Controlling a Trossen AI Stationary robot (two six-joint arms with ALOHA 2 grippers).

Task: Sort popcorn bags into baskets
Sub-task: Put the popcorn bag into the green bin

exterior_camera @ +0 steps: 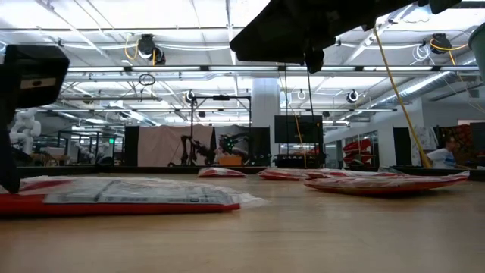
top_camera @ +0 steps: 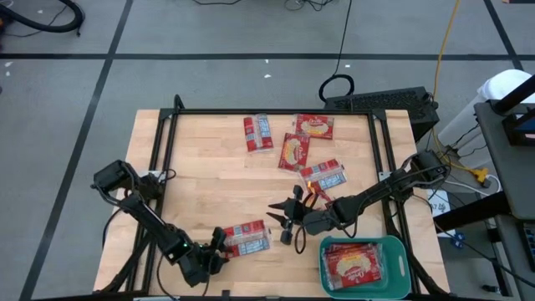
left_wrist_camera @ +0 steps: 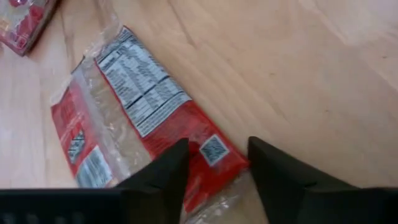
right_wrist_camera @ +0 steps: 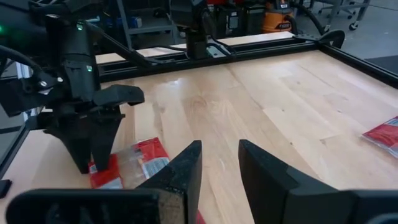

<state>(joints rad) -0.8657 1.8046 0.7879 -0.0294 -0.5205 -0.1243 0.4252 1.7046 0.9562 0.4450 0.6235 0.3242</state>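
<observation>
**High view: sorting barely begun**

The left gripper (top_camera: 219, 248) is seen spread open around a label-side popcorn bag (top_camera: 247, 237), not yet gripped. The right gripper (top_camera: 288, 219) hangs open, empty. One bag is already lodged in the teal basket (top_camera: 398, 247); five remain on the table (top_camera: 201, 184).

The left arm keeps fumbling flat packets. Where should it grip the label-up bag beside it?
The bag lies flat on the table, so I'd come straight down and pinch its near short end, where the open left gripper already straddles the edge. The clear wrapper lip there probably offers the easiest purchase.
</observation>
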